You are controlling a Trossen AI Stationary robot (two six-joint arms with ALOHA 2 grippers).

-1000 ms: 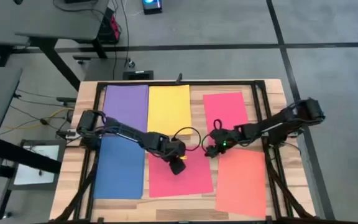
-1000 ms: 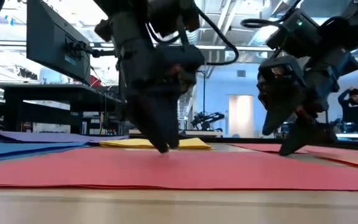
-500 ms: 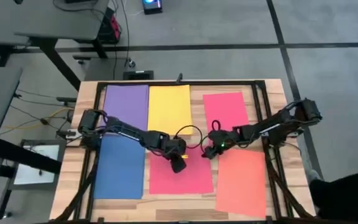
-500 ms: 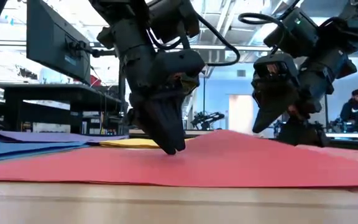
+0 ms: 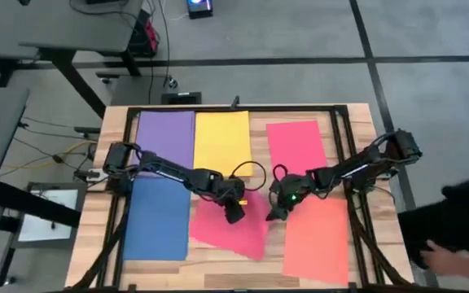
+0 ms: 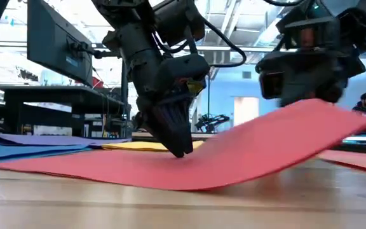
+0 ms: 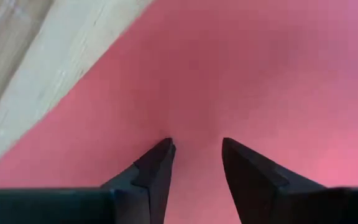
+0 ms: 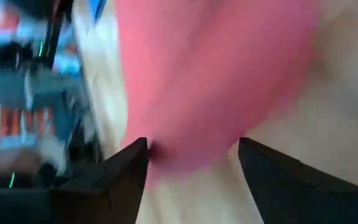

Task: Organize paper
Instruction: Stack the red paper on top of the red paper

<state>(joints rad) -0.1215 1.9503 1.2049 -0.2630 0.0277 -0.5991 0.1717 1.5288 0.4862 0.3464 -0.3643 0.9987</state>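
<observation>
Overhead: left gripper (image 5: 234, 213) presses down on the near red-pink sheet (image 5: 226, 232), right gripper (image 5: 273, 210) just beside that sheet's raised corner. Low view: sheet pinned under the left fingertips (image 6: 180, 149), its other end curled up at the right gripper (image 6: 304, 76). Wrist views: left fingers (image 7: 154, 171) narrowly apart on the sheet; right fingers (image 8: 126, 165) wide apart, sheet edge between them, grip unclear.

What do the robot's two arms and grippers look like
Both arms are dark, slim and jointed, with thin black cables looping near the wrists. The left gripper shows a small yellow-orange mark, the right gripper a green light nearby. Each ends in two dark, tapered, wedge-shaped fingers.
</observation>
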